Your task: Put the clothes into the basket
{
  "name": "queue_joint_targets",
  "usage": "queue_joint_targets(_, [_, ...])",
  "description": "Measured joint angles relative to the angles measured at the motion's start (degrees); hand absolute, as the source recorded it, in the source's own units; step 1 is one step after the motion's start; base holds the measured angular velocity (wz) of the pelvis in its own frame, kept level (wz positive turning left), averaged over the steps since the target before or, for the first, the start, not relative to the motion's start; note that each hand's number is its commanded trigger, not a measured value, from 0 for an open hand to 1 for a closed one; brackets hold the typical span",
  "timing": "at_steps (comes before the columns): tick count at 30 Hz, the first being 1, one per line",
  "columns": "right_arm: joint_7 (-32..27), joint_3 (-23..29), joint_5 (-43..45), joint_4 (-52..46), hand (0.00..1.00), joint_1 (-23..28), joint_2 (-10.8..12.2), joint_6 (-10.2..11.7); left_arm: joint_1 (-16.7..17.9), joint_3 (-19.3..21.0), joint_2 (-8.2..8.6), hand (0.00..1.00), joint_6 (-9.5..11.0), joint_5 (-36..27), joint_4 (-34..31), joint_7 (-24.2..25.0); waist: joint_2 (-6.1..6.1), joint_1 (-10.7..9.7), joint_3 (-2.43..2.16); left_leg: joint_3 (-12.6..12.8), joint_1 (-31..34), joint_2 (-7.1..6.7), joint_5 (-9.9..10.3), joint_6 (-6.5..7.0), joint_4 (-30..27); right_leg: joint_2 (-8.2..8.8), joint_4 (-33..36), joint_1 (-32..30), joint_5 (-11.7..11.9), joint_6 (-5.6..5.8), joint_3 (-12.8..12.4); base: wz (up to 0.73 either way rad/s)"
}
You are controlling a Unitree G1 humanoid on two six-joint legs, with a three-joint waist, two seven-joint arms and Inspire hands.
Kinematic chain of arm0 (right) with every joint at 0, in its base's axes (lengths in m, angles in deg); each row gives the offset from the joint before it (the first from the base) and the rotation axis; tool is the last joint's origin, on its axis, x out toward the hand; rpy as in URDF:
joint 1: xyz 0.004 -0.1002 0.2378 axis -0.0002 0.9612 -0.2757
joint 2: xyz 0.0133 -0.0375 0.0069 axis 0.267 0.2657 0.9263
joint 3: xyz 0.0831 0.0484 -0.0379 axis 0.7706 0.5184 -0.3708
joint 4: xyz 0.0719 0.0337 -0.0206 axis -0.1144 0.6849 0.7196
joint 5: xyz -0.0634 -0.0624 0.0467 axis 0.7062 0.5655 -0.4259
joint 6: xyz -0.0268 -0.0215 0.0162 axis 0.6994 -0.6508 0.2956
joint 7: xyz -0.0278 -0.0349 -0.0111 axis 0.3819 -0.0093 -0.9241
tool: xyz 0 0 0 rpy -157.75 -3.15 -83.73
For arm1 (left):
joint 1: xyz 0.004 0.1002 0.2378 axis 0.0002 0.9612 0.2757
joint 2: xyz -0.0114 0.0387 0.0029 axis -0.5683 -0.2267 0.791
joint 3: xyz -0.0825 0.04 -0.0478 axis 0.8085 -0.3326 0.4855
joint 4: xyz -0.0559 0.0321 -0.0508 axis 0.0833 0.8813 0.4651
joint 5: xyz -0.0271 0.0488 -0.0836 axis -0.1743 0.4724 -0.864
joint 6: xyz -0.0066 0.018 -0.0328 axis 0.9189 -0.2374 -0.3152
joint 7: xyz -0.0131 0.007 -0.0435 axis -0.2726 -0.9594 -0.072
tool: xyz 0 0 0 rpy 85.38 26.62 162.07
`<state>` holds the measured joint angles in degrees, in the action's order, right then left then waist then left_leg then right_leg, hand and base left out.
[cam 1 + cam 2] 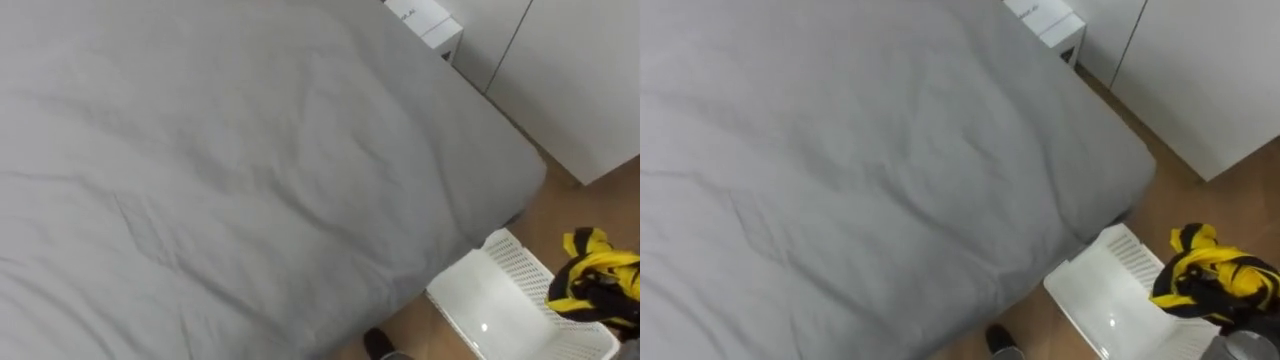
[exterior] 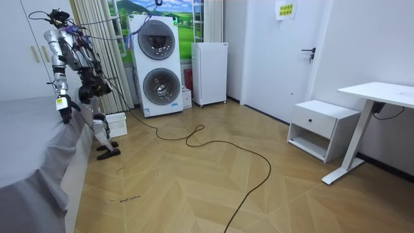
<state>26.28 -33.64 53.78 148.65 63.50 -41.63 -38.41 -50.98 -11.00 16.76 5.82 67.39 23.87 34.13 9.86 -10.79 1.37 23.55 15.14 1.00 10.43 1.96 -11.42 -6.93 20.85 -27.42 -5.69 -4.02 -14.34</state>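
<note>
Looking down in the left eye view: grey bed (image 1: 220, 170) takes the left and middle of the scene, its cover lightly creased. Bed's corner sits at right, with wooden floor (image 1: 590, 205) beyond it. White wardrobe (image 1: 580, 70) stands at far right. A small white box (image 1: 425, 20) lies at the far edge, just beside the bed.

White basket (image 1: 515, 258) stands on the floor at near right, just beside the bed's corner; slatted wall faces the bed. Yellow-and-black clothes (image 1: 592, 275) are bunched over the basket's right side. Cannot tell whether they rest in it or hang above it.

Right eye view: same layout. A grey rounded part of the right hand (image 1: 1243, 346) shows at the near right corner, touching the clothes from below. Cannot tell whether it holds them.

Room view: robot stands upright on the floor at the bed's far end, at the room view's left, body against the bed's edge. Left hand (image 2: 65, 114) hangs beside the bed's edge, wide open. Basket is on the floor just behind the robot's feet. Stacked washing machines (image 2: 155, 65) stand near it against the far wall, a white cabinet (image 2: 209, 72) next to them. A white nightstand (image 2: 323, 129) and a white desk (image 2: 381, 94) are well apart, at the room view's right.
</note>
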Motion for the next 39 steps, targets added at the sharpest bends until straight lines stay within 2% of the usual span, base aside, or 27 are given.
queue_joint_targets(2, [0.2, -0.5, 0.2, 1.9, 1.0, -1.1, 0.0, 0.5, -0.5, -0.7, -0.06, 0.0, 0.5, -0.4, 0.1, 0.1, 0.47, 0.2, 0.02, -0.1, 1.3, -0.06, -0.2, 0.08, -0.5, 0.11, 0.3, -1.2, 0.0, 0.0, 0.0, 0.05])
queue_joint_targets(5, [0.3, -0.5, 0.1, 5.1, 1.0, -2.6, 0.0, 1.0, -1.0, -0.8, -0.07, 0.0, 0.6, -0.4, 0.1, 0.2, 0.5, 0.3, 0.04, -0.1, 1.8, -0.39, -0.6, 0.18, -0.5, 0.44, 1.1, -2.0, -0.4, 0.04, 0.2, 0.06])
queue_joint_targets(11, [1.9, -2.0, 0.7, 9.3, 1.0, -2.5, -0.3, 1.1, -2.2, -0.6, -0.07, 0.0, 0.6, -0.4, 0.2, 0.4, 0.49, 2.2, 0.06, -0.1, 1.8, -0.39, -0.6, 0.19, -0.5, 0.63, 0.8, -2.0, -0.5, 0.07, 0.5, 0.0])
queue_joint_targets(18, [5.3, -3.1, 1.9, 12.0, 0.99, -2.3, -0.9, 0.8, -2.7, -0.6, -0.07, 0.0, 0.6, -0.3, 0.1, 0.4, 0.34, 2.5, 0.16, -0.1, 2.4, -0.49, -0.7, 0.4, -0.6, 0.86, 1.0, -2.6, -0.6, 0.29, 0.6, 0.0])
queue_joint_targets(20, [6.2, -4.0, 2.3, 12.9, 0.0, -1.8, -1.5, 0.8, -2.7, -0.6, -0.1, 0.0, 0.6, -0.3, 0.1, 0.4, 0.27, 2.5, 0.21, -0.1, 2.4, -0.47, -0.7, 0.4, -0.6, 0.93, 1.0, -2.5, -0.7, 0.37, 0.6, 0.0])
queue_joint_targets(29, [9.2, -4.9, 2.0, 15.9, 0.0, -1.7, -1.6, -1.5, -2.9, -0.6, -0.87, 0.0, 0.5, -0.2, 0.1, 1.5, -0.16, 2.5, 0.51, -0.4, 2.2, -0.46, -0.7, 0.4, -0.5, 1.15, 0.9, -2.2, -0.9, 0.49, 0.7, 0.02])
queue_joint_targets(34, [9.4, -4.2, 1.5, 15.7, 0.0, -1.2, -1.7, -1.5, -2.9, -0.6, -1.13, 0.0, 0.5, -0.2, 0.1, 1.5, -0.46, 2.5, 0.67, -0.4, 2.1, -0.68, -0.7, 0.41, -0.6, 1.35, 0.9, -2.0, -1.0, 0.69, 0.7, 0.0])
queue_joint_targets(39, [8.6, -4.2, 0.7, 15.8, 0.0, -1.2, -1.7, -1.5, -3.0, -0.6, -2.09, 0.0, 0.5, -0.2, 0.1, 1.5, -1.18, 2.5, 0.53, -0.7, 1.7, -0.76, -0.7, 0.41, -0.6, 1.41, 0.8, -1.4, -1.1, 0.8, 0.7, 0.04])
